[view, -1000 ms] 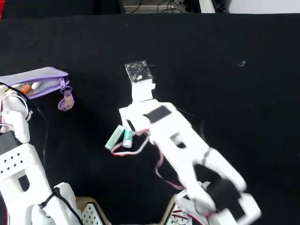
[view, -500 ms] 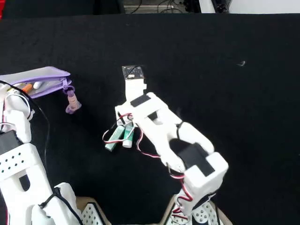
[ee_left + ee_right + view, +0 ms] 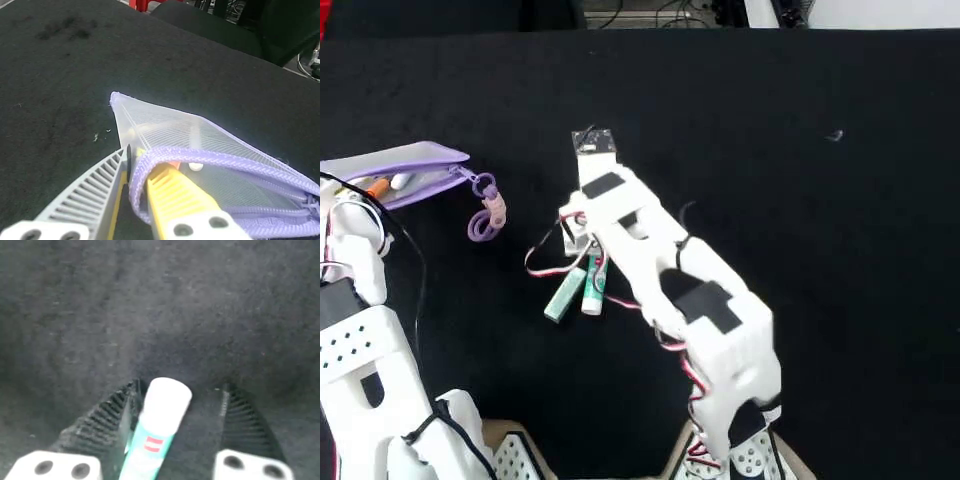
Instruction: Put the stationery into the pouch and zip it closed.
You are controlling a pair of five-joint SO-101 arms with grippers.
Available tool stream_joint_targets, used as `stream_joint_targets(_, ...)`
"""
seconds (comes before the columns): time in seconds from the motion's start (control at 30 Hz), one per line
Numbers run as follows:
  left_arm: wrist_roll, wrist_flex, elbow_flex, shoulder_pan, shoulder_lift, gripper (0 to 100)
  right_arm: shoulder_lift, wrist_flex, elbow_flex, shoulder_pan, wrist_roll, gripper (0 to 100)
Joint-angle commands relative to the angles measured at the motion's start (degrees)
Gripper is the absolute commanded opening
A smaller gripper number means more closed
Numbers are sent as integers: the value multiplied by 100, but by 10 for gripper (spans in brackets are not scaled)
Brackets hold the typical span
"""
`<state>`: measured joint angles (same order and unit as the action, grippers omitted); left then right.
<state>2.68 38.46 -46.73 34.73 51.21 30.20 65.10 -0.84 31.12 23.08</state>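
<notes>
A: Black cloth covers the desk (image 3: 840, 260), with cables (image 3: 650, 12) past its far edge. Where is the stationery?
B: Under the right arm. A white-capped green tube (image 3: 159, 426) lies between the right jaws, its cap pointing out beyond their tips.
A: Gripped?
B: No. Those jaws stand spread, with bare desk showing on one side of the tube. On the other side it seems to rest against one of them, though the angle is poor.
A: And the second tube (image 3: 563, 298)?
B: Just outside the right jaws, right beside the first.
A: What about the pouch (image 3: 220, 145)?
B: Purple mesh, mouth open, well apart from the right jaws. The left jaws are pressed together on its rim, the yellow one inside the mouth and the grey one outside.
A: Anything in it?
B: An orange item (image 3: 172, 164) and a small white piece (image 3: 196, 166), just beyond the tips of the left jaws. The zipper pull (image 3: 485, 215), with its purple ring, hangs from the pouch between the two pairs of jaws.
</notes>
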Motion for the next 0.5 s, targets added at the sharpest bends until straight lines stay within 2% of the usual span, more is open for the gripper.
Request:
stream_joint_targets(0.0,53,-114,347,-119,141,29,725,659,-1042,-132,18,47)
stream_joint_targets(0.03,53,-114,347,-119,141,29,919,853,-1341,-167,9,10)
stream_joint_targets(0.2,62,-105,338,-180,141,29,1648,1662,-2457,-246,-44,11)
stream_joint_targets(0.33,62,79,391,-593,141,29,1710,1960,-2888,-457,-484,11)
stream_joint_targets(0.47,62,299,444,-1156,167,29,1332,2453,-3204,-835,-554,11)
